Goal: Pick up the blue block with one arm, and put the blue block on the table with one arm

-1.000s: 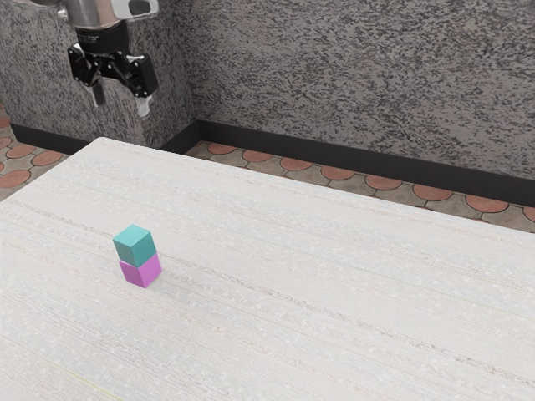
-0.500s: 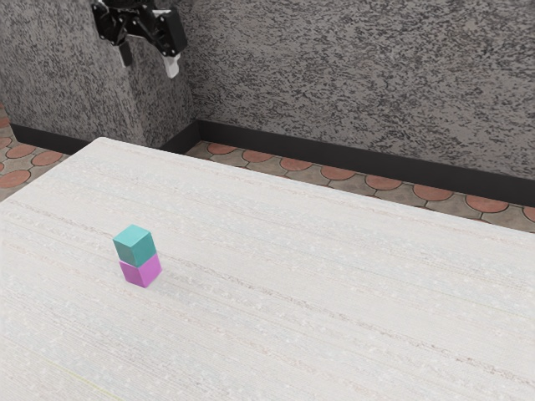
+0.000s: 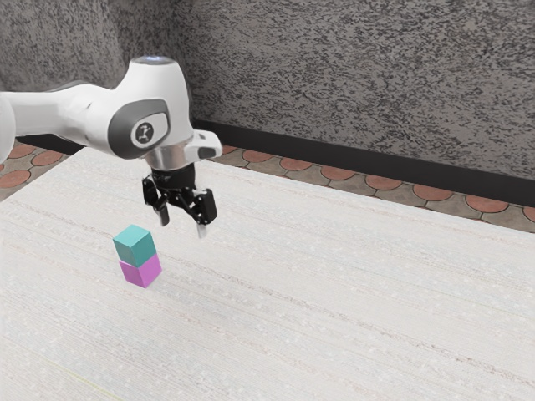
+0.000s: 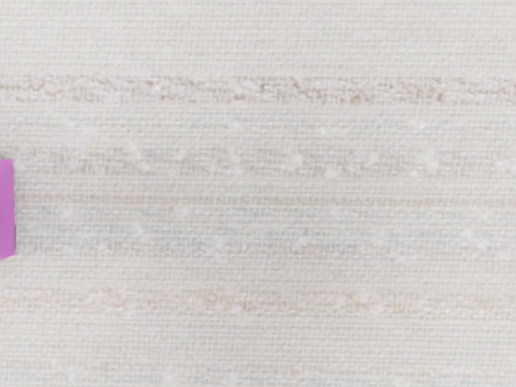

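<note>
Hanging over the white table (image 3: 334, 292), the black two-finger gripper (image 3: 183, 226) has its fingers (image 3: 201, 230) spread well apart, nothing between them. The teal cube (image 3: 135, 246), seemingly the blue one wanted, sits atop the magenta cube (image 3: 141, 271). Neither half looks done: lifting it and setting it on the table both lie ahead.

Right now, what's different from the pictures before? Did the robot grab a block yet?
The gripper came down low over the table, and a bit toward the exterior view's right. It hasn't grabbed or let go of anything; its fingers are open. The blue-green block and the purple block stayed put.
</note>
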